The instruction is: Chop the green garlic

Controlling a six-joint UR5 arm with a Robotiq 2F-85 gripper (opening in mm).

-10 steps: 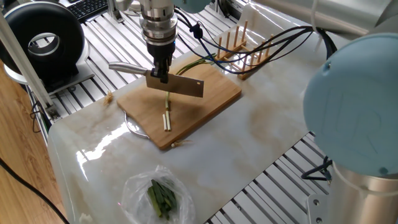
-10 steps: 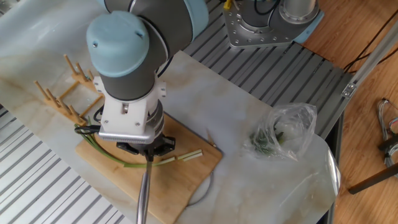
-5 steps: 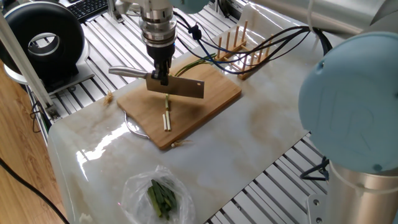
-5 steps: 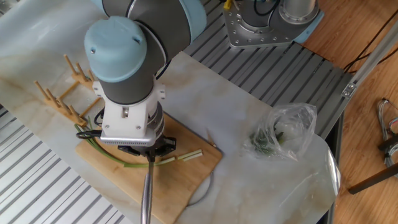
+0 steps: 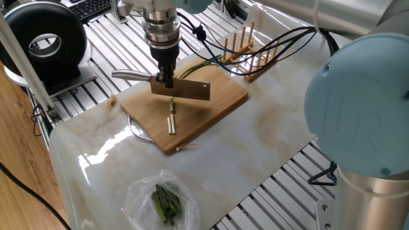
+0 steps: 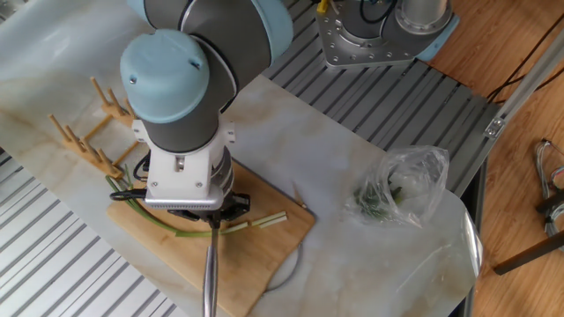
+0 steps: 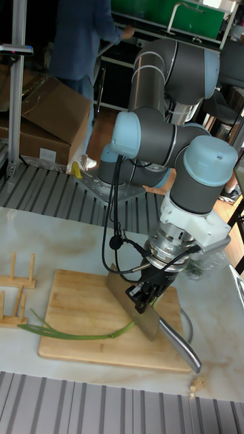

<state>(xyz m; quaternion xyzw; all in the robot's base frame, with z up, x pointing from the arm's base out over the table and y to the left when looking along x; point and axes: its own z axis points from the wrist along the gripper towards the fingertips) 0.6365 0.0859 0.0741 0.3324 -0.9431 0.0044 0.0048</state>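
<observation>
The claw (image 5: 165,80) pinches a cleaver (image 5: 181,89) w/ blade over the green garlic (image 7: 81,334), which lies across the cutting board (image 5: 220,102); two cut sticks (image 5: 171,121) lie near board's front edge.

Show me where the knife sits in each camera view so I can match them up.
One fixed view: knife, centre-left, blade over the cutting board.
The other fixed view: only its handle shows, bottom centre, below the arm.
Tall fixed view: knife, lower middle, blade tilted over the stalk.
Shared landmark: the cutting board.
</observation>
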